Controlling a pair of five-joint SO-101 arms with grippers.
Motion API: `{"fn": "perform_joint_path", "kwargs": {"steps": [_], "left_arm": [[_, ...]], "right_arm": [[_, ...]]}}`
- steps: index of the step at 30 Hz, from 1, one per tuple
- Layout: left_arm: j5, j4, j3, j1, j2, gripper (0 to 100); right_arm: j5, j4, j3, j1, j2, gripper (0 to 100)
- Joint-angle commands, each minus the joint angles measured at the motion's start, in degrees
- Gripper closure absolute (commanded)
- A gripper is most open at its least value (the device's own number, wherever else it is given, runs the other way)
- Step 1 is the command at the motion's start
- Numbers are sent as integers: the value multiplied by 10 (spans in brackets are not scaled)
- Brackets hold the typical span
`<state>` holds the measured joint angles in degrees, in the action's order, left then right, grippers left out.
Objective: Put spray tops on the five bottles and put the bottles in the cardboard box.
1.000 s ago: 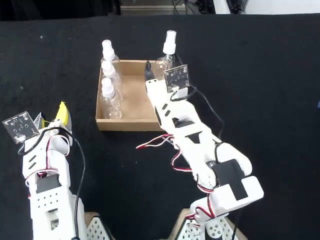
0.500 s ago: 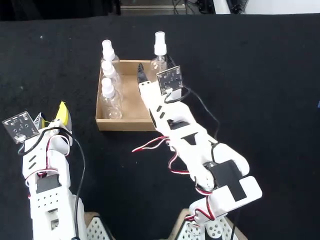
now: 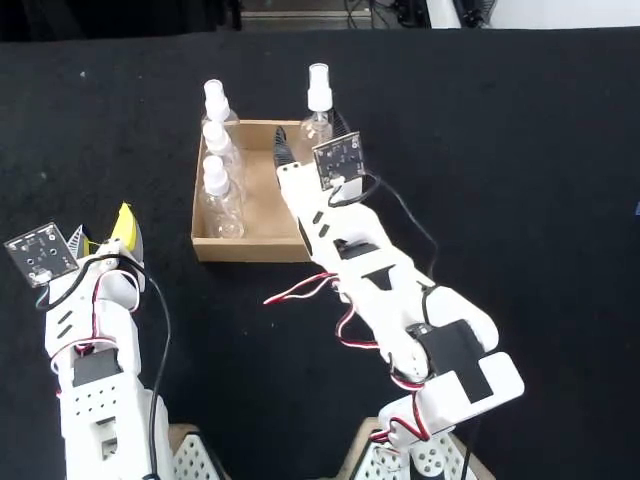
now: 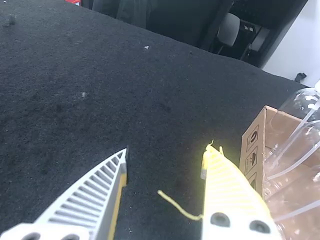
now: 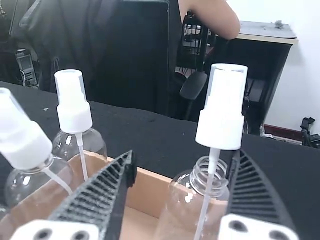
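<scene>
My right gripper (image 3: 312,138) is part open around a clear bottle (image 3: 317,122) at the far right corner of the cardboard box (image 3: 262,245). In the right wrist view the bottle (image 5: 192,202) stands between my black fingers (image 5: 100,192). Its white spray top (image 5: 221,114) sits raised, with the neck threads showing below it. Three capped bottles (image 3: 219,170) stand in a row along the box's left wall; two of them (image 5: 75,140) show in the right wrist view. My left gripper (image 4: 167,149) is open over the black table, left of the box (image 4: 255,150).
A black cloth covers the table (image 3: 520,150), with open room to the right of and in front of the box. My left arm (image 3: 90,340) stands at the near left. A person's arm (image 5: 212,15) and chairs are in the room behind.
Over the first half second my right gripper moved the bottle leftward to the box's far right corner. Since then nothing has moved. The left arm stayed still.
</scene>
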<state>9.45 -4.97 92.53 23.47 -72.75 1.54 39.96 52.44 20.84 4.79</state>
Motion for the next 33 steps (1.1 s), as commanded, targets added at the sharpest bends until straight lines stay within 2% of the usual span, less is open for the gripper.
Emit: {"fn": "perform_joint_path", "kwargs": {"steps": [1,21,25,33], "left_arm": [[-3,13,-11,4,-8,777],[-3,13,-11,4,-8,777],[-3,13,-12,4,-8,777],[-3,13,-12,4,-8,777]], "right_arm": [[4,5,1,11,-14,734],[6,4,-1,24,-14,734],[61,5,2,45,-14,733],[64,6,-1,44,-14,733]]}}
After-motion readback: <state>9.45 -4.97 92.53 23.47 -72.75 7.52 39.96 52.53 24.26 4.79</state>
